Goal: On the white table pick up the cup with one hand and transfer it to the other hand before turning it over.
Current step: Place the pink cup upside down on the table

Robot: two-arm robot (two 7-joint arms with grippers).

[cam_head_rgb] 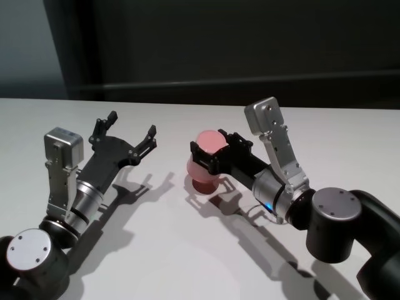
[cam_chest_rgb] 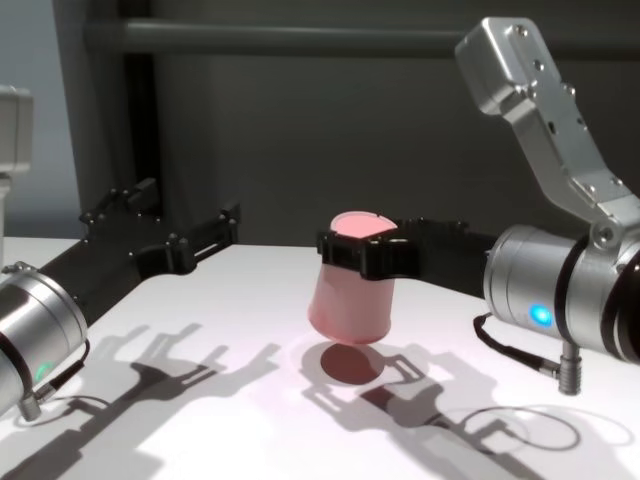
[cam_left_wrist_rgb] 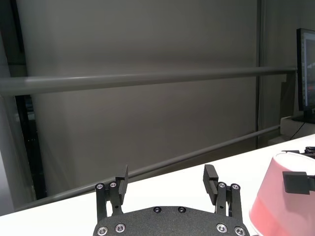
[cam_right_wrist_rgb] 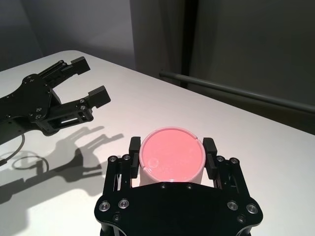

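Note:
The pink cup (cam_head_rgb: 203, 165) hangs a little above the white table (cam_head_rgb: 187, 250), narrow closed end up and wide end down, with its shadow under it. My right gripper (cam_head_rgb: 214, 145) is shut on the cup near its upper end; the right wrist view shows a finger on each side of the cup (cam_right_wrist_rgb: 172, 157). My left gripper (cam_head_rgb: 131, 125) is open and empty, to the left of the cup and apart from it, fingers pointing away from me. The chest view shows the cup (cam_chest_rgb: 350, 295) between both grippers. The cup's side (cam_left_wrist_rgb: 280, 196) shows in the left wrist view.
A dark wall with a grey rail (cam_left_wrist_rgb: 147, 81) stands behind the table's far edge. A monitor edge (cam_left_wrist_rgb: 306, 73) shows at the far side. Thin cable loops hang by both wrists (cam_chest_rgb: 520, 425).

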